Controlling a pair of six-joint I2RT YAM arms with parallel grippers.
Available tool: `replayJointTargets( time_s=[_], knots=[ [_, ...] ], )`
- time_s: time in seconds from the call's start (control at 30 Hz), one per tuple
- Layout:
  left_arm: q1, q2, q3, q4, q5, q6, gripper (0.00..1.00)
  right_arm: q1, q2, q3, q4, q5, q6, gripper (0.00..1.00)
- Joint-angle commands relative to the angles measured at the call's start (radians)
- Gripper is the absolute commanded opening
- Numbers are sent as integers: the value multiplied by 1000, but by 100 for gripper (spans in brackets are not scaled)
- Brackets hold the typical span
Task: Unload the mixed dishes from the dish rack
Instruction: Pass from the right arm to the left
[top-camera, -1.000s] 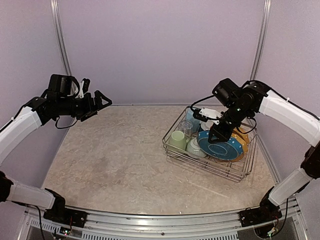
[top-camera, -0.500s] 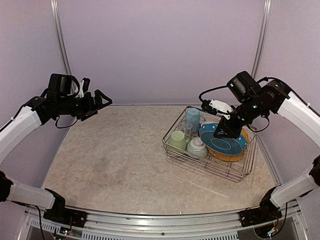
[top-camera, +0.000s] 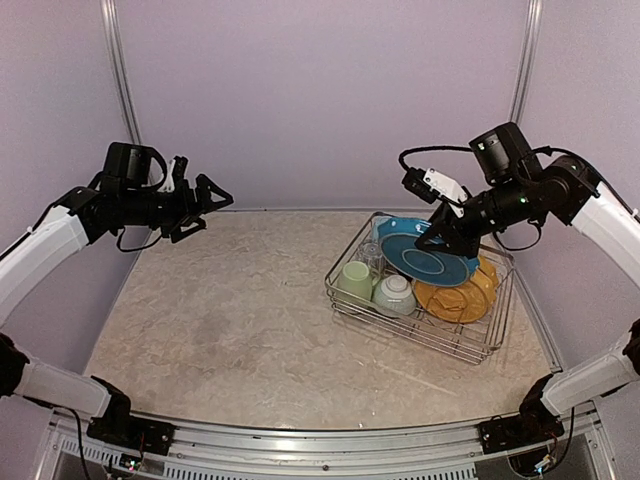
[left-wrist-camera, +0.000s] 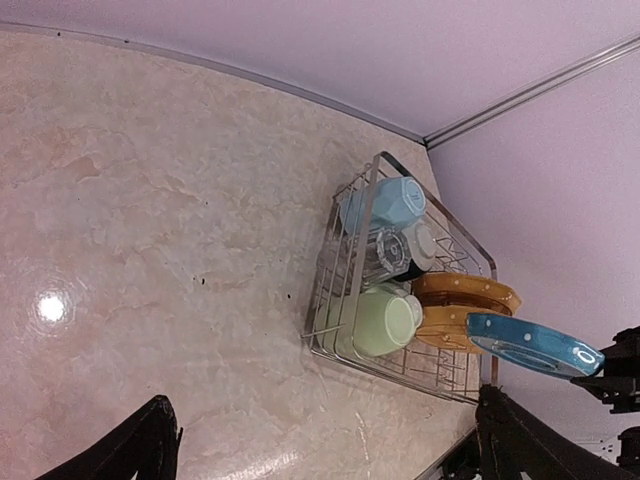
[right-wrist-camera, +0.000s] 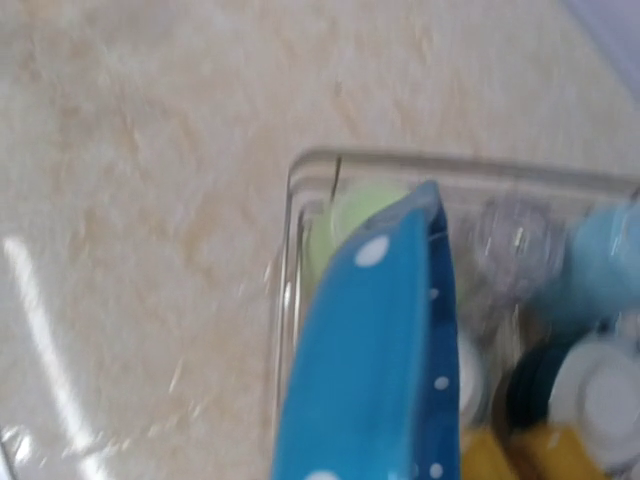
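Note:
The dish rack (top-camera: 400, 322) stands at the right of the table. My right gripper (top-camera: 438, 232) is shut on the far rim of the blue speckled plate (top-camera: 425, 258) and holds it tilted above the rack. Yellow plates (top-camera: 455, 298), a pale green mug (top-camera: 354, 278), an upturned bowl (top-camera: 396, 293) and a clear glass (top-camera: 372, 255) sit in the rack. In the right wrist view the plate (right-wrist-camera: 370, 360) fills the middle and hides my fingers. My left gripper (top-camera: 210, 205) is open and empty, high over the table's far left. Its view shows the rack (left-wrist-camera: 330, 300), the light blue mug (left-wrist-camera: 385, 203) and the plate (left-wrist-camera: 530, 342).
The marble-patterned table (top-camera: 230, 310) spreads left of the rack. Lilac walls close in the back and both sides. A metal rail (top-camera: 300, 440) runs along the near edge by the arm bases.
My right gripper has risen almost straight up, lifting the blue plate out of the rack to a flatter tilt. The yellow plates now show. My left gripper shifted slightly right.

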Motion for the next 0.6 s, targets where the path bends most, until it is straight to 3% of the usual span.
replayJointTargets(
  time_s=[0.0, 0.2, 0.37, 0.57],
  knots=[
    [-13, 8, 32, -9, 86, -82, 99, 4, -32, 3, 310, -58, -149, 0],
    [-20, 23, 27, 35, 190, -171, 98, 20, -73, -124, 573, -134, -340, 0],
    [-26, 47, 17, 132, 295, -278, 98, 75, -123, -290, 772, -206, -597, 0],
    [-63, 87, 10, 254, 383, -412, 98, 126, -81, -366, 919, -119, -703, 0]
  ],
)
